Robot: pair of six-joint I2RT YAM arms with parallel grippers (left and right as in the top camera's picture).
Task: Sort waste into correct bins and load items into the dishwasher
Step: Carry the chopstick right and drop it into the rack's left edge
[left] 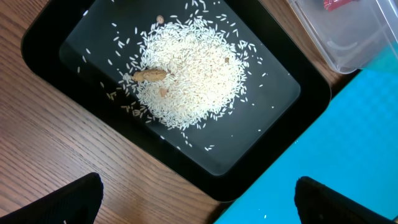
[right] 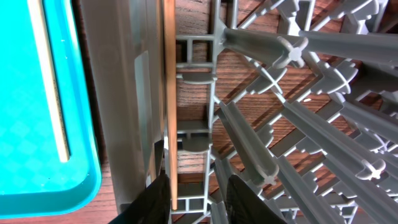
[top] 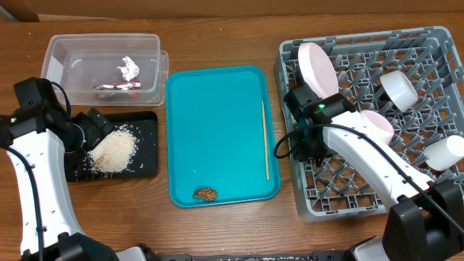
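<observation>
The table [top: 232, 29] is warm brown wood grain. The teal tray [top: 217, 123] is bright and plain, its chopstick [top: 265, 138] pale tan, its lump [top: 206, 193] speckled brown. White rice [top: 114, 151] speckles the glossy black tray [top: 145, 127]. In the clear tub [top: 101, 40], the tissue [top: 130, 68] is white and the wrapper [top: 116, 86] red-and-white. The rack [top: 307, 190] is a grey lattice and the plate [top: 317, 67] pinkish-white.

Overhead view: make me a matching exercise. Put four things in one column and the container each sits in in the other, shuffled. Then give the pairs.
Things
1. rice
2. tissue
3. brown food lump
4. plate

Places
A. teal tray
B. grey rack
C. black tray
D. clear tub

Pairs: 1-C, 2-D, 3-A, 4-B
</observation>
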